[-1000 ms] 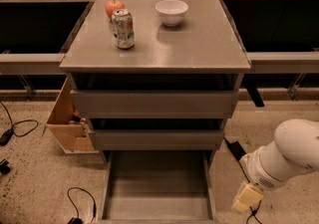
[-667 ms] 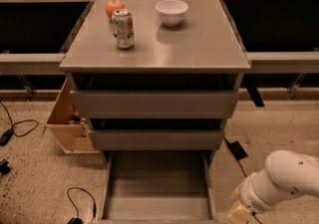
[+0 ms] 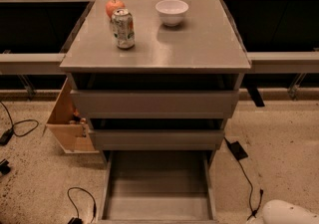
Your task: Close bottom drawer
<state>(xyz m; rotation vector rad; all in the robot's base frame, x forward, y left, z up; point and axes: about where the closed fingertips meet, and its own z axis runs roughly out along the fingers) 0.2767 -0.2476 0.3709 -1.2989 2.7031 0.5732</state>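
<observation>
The bottom drawer (image 3: pixel 158 188) of the grey cabinet (image 3: pixel 154 103) stands pulled far out toward me, a wide shallow grey tray with an empty floor; its front edge lies at the bottom of the view. The two taller drawers (image 3: pixel 155 104) above sit nearly shut. Only a white rounded part of my arm (image 3: pixel 286 213) shows at the bottom right corner, right of the drawer. My gripper is out of view.
On the cabinet top stand a soda can (image 3: pixel 123 29), a red apple (image 3: pixel 114 7) and a white bowl (image 3: pixel 172 12). A light wooden box (image 3: pixel 67 118) leans at the cabinet's left. Black cables (image 3: pixel 82 200) and a small black block (image 3: pixel 238 150) lie on the speckled floor.
My arm has dropped down and to the right, so only its white top remains in view. The gripper seen earlier by the drawer's right side has left the view. The drawer has not moved.
</observation>
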